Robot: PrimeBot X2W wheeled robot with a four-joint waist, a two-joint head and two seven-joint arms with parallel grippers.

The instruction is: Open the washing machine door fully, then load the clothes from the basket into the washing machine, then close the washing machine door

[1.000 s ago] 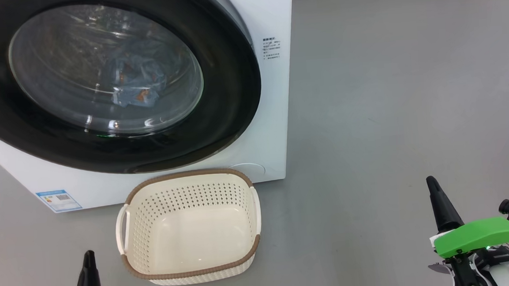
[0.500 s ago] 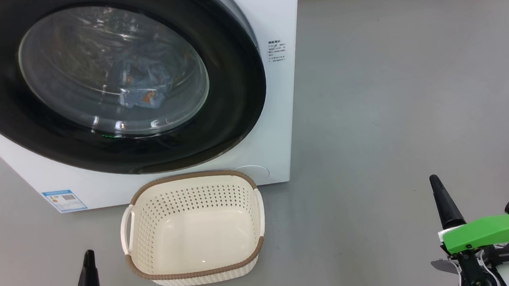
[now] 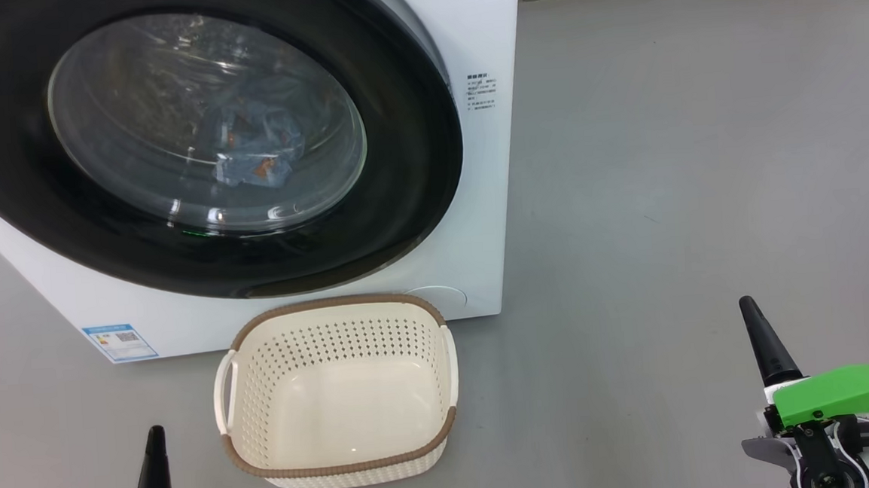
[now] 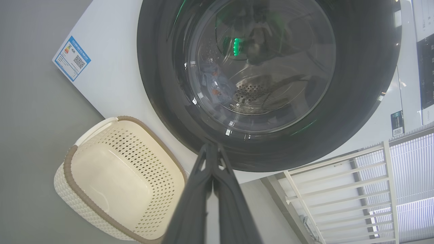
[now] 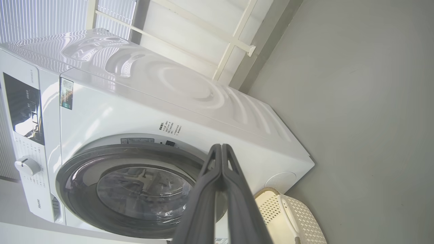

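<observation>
The white washing machine (image 3: 488, 195) fills the upper left of the head view, and its black-rimmed door (image 3: 414, 155) stands slightly ajar. Through the door's glass the light blue clothes (image 3: 259, 149) lie inside the drum. On the floor in front stands the cream basket (image 3: 343, 468), with nothing in it. My left gripper (image 3: 152, 442) is shut at the lower left, just left of the basket. My right gripper (image 3: 752, 315) is shut at the lower right, well clear of it. Both wrist views show fingers pressed together: left gripper (image 4: 211, 149), right gripper (image 5: 221, 149).
Grey floor (image 3: 685, 146) stretches to the right of the machine. A blue label (image 3: 120, 342) sits low on the machine's front. A white railing (image 4: 339, 189) and a wall stand behind the machine. The control panel and dial (image 5: 27, 166) are at the machine's top.
The whole head picture has shifted slightly right and down, so the camera has moved. Both grippers stay shut and low; machine, door and basket are unchanged.
</observation>
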